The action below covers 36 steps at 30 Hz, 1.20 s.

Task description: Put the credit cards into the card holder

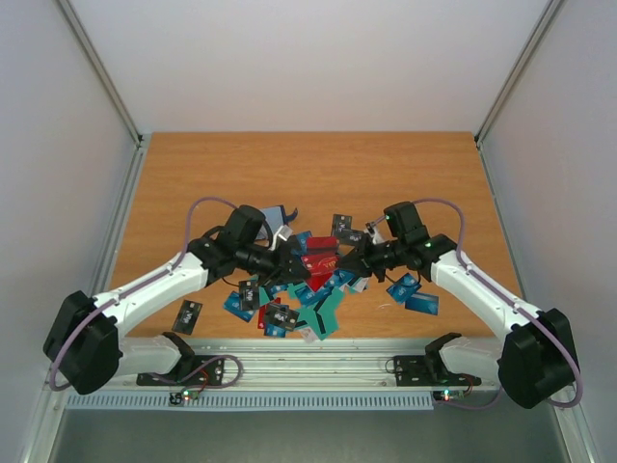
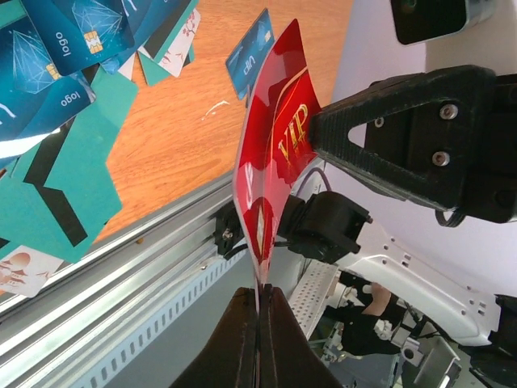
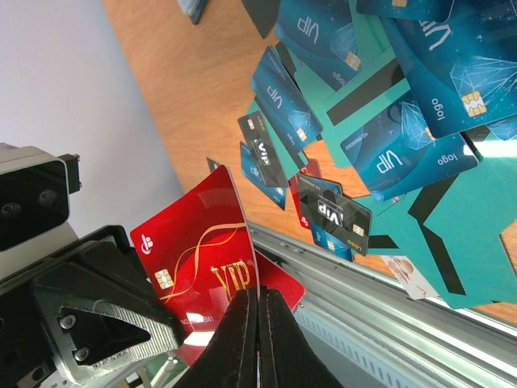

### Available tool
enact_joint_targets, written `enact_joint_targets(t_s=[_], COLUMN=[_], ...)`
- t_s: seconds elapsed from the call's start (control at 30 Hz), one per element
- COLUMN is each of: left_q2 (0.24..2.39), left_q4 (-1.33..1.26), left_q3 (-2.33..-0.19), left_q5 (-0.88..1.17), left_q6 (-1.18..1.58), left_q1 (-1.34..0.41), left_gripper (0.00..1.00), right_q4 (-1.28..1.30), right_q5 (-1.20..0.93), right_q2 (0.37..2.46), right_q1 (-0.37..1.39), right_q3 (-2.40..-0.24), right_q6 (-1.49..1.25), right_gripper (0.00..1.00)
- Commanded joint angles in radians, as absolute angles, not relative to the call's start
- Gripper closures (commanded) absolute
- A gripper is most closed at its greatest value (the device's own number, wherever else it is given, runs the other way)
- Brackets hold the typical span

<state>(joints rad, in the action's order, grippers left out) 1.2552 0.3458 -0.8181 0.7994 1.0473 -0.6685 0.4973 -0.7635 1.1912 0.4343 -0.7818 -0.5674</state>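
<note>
— Progress so far?
— Hardly any, judging by the desk [image 1: 318, 164]: most credit cards [image 1: 289, 307] loose in a heap toward its 6 o'clock edge.
— Grip?
— Left gripper [image 2: 258, 293] clamped on the bottom edge of a pair of overlapping red cards [image 2: 271, 153]; right gripper [image 3: 258, 297] pinched tight on seemingly the same pair, mid-air above the heap.
— Card holder [image 1: 277, 216]?
— Flat on the desk at 12 o'clock from the left gripper, contents impossible to tell. Probably nearly everything left to load.
</note>
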Motion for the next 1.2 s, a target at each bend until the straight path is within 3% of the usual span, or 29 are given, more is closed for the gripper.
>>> enact_joint_targets(t_s=[0.0,0.67,0.73,0.77,0.87,1.0,1.17], left_q2=[1.210,1.180,1.169,1.162,1.126,1.066,1.018], left_q4=[0.224,0.118,0.106,0.102,0.077,0.017,-0.007], left_q3=[-0.781,-0.679,-0.676,-0.676,-0.673,-0.655,-0.664], left_q5=[0.859,0.861,0.837,0.819,0.752,0.668,0.572], left_q6=[1.140,1.185,1.189,1.189,1.199,1.273,1.329], left_q1=[-0.674,-0.674,-0.674,-0.674,-0.674,-0.674,-0.673], left_gripper=[0.98,0.97,0.98,0.98,0.99,1.00,1.00], right_q4=[0.487,0.466,0.532,0.576,0.700,0.743,0.555], right_q5=[-0.668,-0.690,-0.692,-0.683,-0.628,-0.692,-0.883], right_q2=[1.193,1.272,1.272,1.269,1.230,1.150,1.059], right_q1=[0.388,0.284,0.284,0.285,0.284,0.285,0.301], right_q3=[-0.740,-0.700,-0.723,-0.741,-0.792,-0.838,-0.851], right_q6=[-0.584,-0.511,-0.463,-0.428,-0.370,-0.362,-0.481], right_gripper=[0.99,0.97,0.72,0.54,0.29,0.21,0.14])
